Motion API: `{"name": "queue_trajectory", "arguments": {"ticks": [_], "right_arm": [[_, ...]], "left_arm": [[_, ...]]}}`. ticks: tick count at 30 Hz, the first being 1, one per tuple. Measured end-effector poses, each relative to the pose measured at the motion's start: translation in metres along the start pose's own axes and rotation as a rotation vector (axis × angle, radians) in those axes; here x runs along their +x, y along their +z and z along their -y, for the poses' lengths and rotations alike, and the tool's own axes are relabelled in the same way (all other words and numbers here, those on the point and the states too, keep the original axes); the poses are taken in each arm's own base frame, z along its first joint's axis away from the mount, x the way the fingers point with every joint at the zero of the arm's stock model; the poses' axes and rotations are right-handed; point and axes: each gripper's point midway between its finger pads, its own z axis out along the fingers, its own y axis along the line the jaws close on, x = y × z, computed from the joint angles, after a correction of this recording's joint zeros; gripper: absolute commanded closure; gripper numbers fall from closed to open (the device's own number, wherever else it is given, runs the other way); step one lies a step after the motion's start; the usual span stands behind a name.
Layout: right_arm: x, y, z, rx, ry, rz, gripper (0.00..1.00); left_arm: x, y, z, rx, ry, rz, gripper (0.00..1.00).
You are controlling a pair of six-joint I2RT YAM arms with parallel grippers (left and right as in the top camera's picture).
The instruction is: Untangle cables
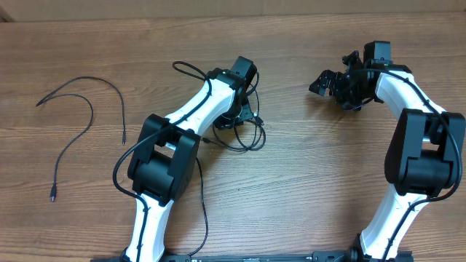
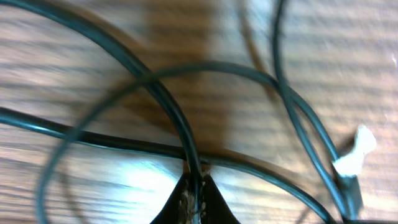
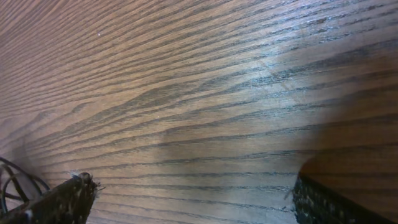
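A knotted bundle of thin black cables (image 1: 246, 135) lies at the table's middle, under my left wrist. My left gripper (image 1: 244, 113) is down on it. In the left wrist view the left gripper (image 2: 196, 200) is shut on one black strand (image 2: 186, 134), which runs up between the fingertips and crosses other loops; a small white tag (image 2: 356, 152) sits on a strand at the right. Loose black strands (image 1: 92, 115) lie apart at the far left. My right gripper (image 1: 328, 81) hovers to the right of the bundle, open, and the right wrist view shows nothing between its fingers (image 3: 65, 200).
Bare wood-grain table (image 1: 313, 182) surrounds the bundle. The left arm's own thicker black cable (image 1: 200, 196) hangs beside its base. A few cable loops (image 3: 12, 180) show at the left edge of the right wrist view.
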Motion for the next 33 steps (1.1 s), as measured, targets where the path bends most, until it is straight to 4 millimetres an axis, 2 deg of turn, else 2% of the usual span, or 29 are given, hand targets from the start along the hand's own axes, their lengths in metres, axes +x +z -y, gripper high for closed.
{"name": "queue_trajectory", "arguments": {"ticks": [3,6,9,12,15,17,23,25,26,30,33], "right_arm": [[0.000,0.000,0.000,0.000,0.000,0.000,0.00],[0.000,0.000,0.000,0.000,0.000,0.000,0.00],[0.000,0.000,0.000,0.000,0.001,0.000,0.00],[0.000,0.000,0.000,0.000,0.001,0.000,0.00],[0.000,0.000,0.000,0.000,0.001,0.000,0.00],[-0.002,0.000,0.000,-0.002,-0.004,0.009,0.00],[-0.005,0.000,-0.002,-0.010,-0.010,0.021,0.00],[-0.004,0.000,-0.003,-0.013,-0.008,0.015,0.00],[-0.001,0.000,-0.003,-0.019,0.002,0.001,0.00],[0.036,-0.003,-0.009,-0.054,0.112,-0.148,0.00],[0.046,-0.005,-0.017,-0.098,0.138,-0.193,0.00]], "left_arm": [[0.011,-0.004,0.007,0.076,0.101,-0.082,0.96],[0.009,-0.020,0.020,0.187,0.192,-0.100,0.96],[0.002,-0.060,0.028,0.285,0.254,-0.048,0.96],[-0.002,-0.119,0.032,0.358,0.322,0.046,0.96],[0.004,-0.171,0.032,0.397,0.373,0.131,0.96],[0.009,-0.196,0.029,0.412,0.412,0.175,0.96],[0.014,-0.230,0.029,0.438,0.554,0.276,0.96],[0.014,-0.247,0.032,0.461,0.610,0.339,0.96],[0.014,-0.256,0.033,0.469,0.627,0.367,0.96],[0.019,-0.299,0.027,0.477,0.690,0.505,0.96],[0.016,-0.313,0.014,0.407,0.689,0.570,0.96]]}}
